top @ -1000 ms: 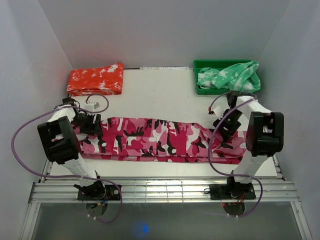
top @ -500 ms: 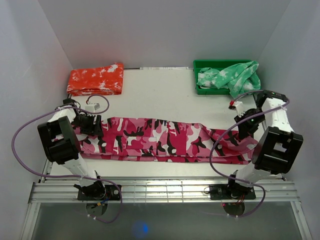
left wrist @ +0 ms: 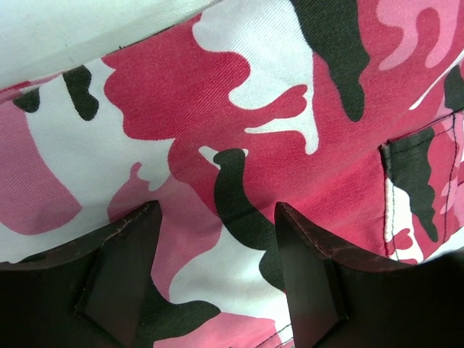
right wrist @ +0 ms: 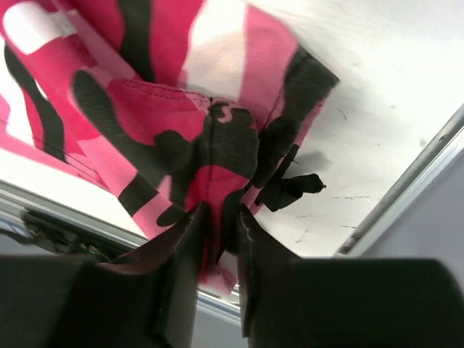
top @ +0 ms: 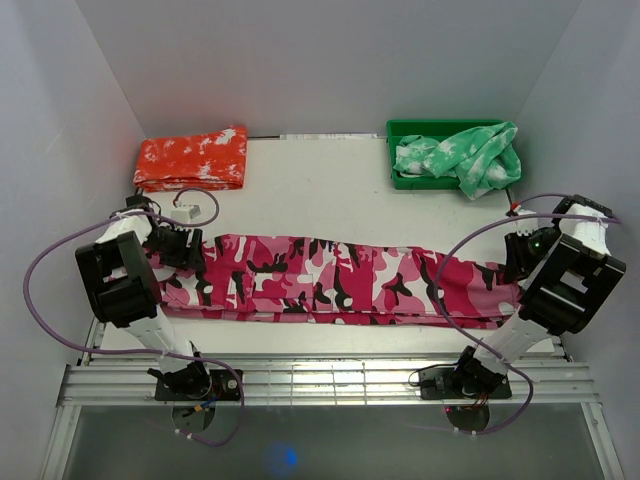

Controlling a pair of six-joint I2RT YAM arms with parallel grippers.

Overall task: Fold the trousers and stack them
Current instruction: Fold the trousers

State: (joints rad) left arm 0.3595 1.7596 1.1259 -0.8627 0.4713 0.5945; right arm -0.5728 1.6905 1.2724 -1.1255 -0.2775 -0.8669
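My right pincer (right wrist: 217, 239) is nearly closed on a bunched bit of hem at the leg end of the trousers (top: 330, 280). In the wrist view a fold of pink and black cloth goes down between the two fingers. My left pincer (left wrist: 217, 254) stands wide open with nothing in it, fingers either side of a patch of cloth at the other end. I cannot tell whether the tips press on the fabric or hang just above it.

The trousers lie flat in a long band across the lower middle of the top view, running from my left arm to my right. The right end is close to the edge of the tabletop (top: 320, 195), near the wall at the right of the frame.

What worries me is how little cloth I have. It looks like hem and a seam, not a full layer, so a sharp tug could pull it free and drop the leg crooked. With my left pincer open, nothing anchors the left end, so any more pull to the right would likely drag the whole garment and spoil the line. The hem could also slide over the edge onto the rail at the right. A dark strap dangles by my right fingers, and I think it could snag when I let go.
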